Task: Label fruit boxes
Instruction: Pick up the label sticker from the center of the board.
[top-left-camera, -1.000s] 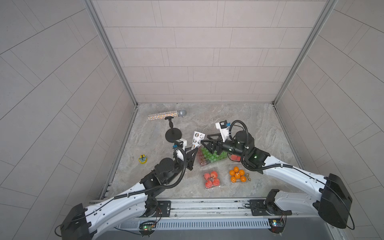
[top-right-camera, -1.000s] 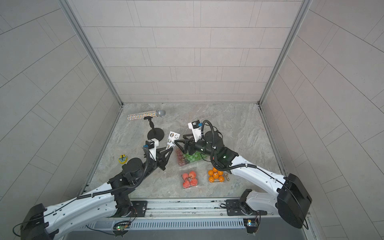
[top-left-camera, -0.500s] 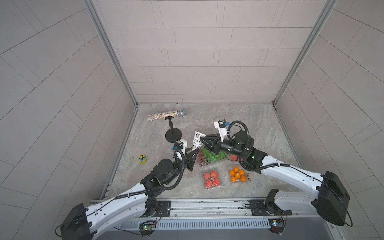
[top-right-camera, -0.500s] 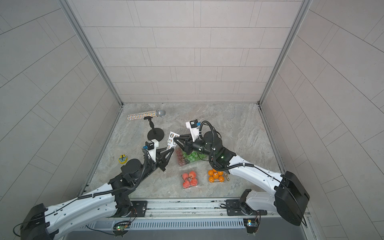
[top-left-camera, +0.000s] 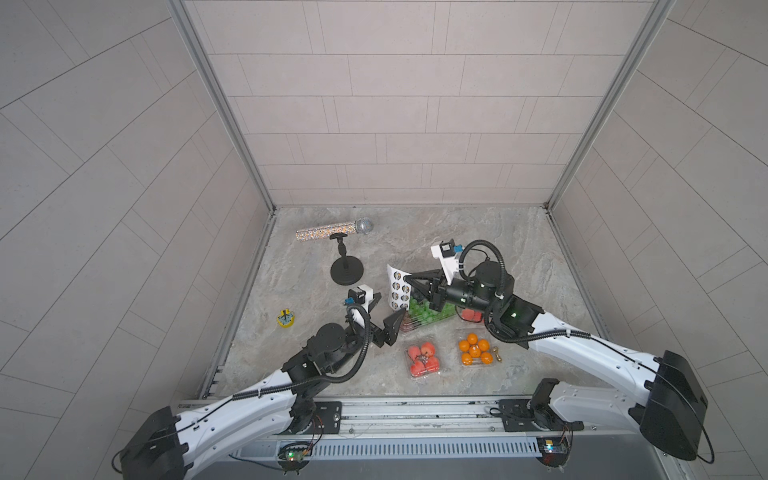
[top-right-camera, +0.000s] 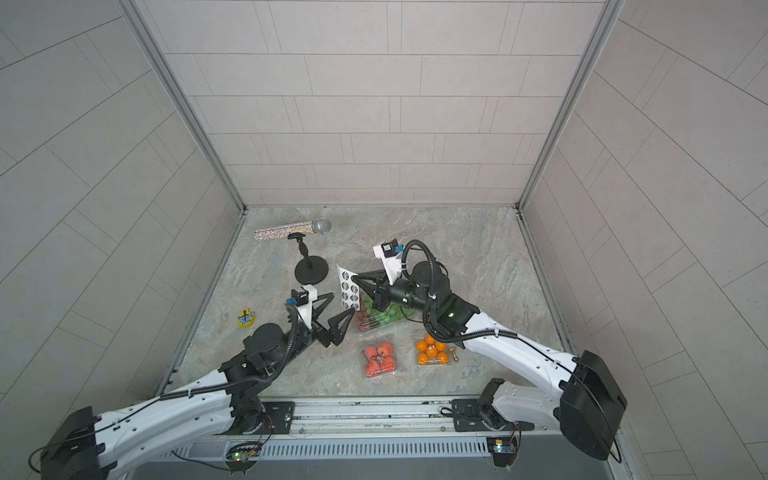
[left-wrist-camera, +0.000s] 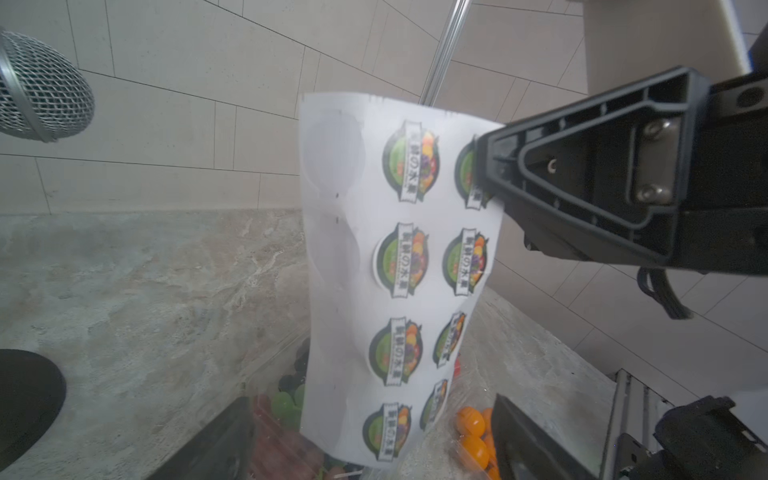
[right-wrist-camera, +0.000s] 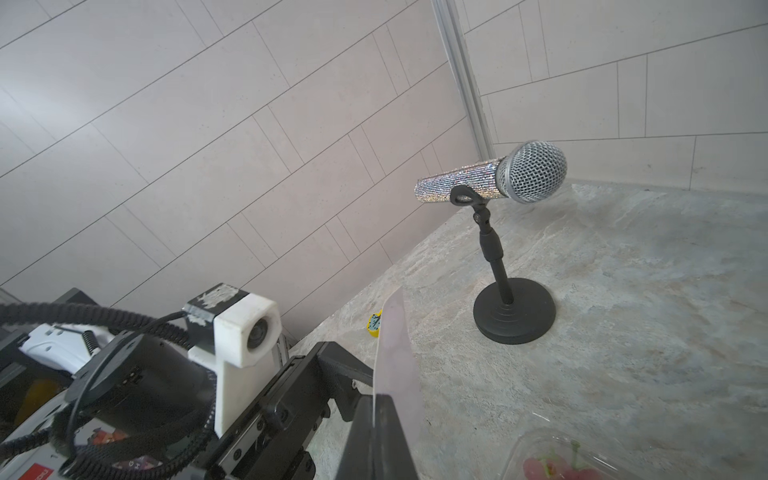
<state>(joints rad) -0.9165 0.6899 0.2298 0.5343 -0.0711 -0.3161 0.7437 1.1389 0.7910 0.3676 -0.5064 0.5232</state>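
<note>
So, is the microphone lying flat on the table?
No, the microphone is held up by the clip of its black stand.

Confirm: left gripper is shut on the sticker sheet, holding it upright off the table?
No: the right gripper is shut on the sticker sheet, holding it upright off the table; the left gripper is open. The left wrist view shows it.

resting on the grey marbled tabletop (top-left-camera: 519, 249): black mic stand (top-left-camera: 347, 272) far left, yellow trinket (top-left-camera: 286, 318) left, clear fruit boxes (top-left-camera: 424, 359) near centre.
</note>
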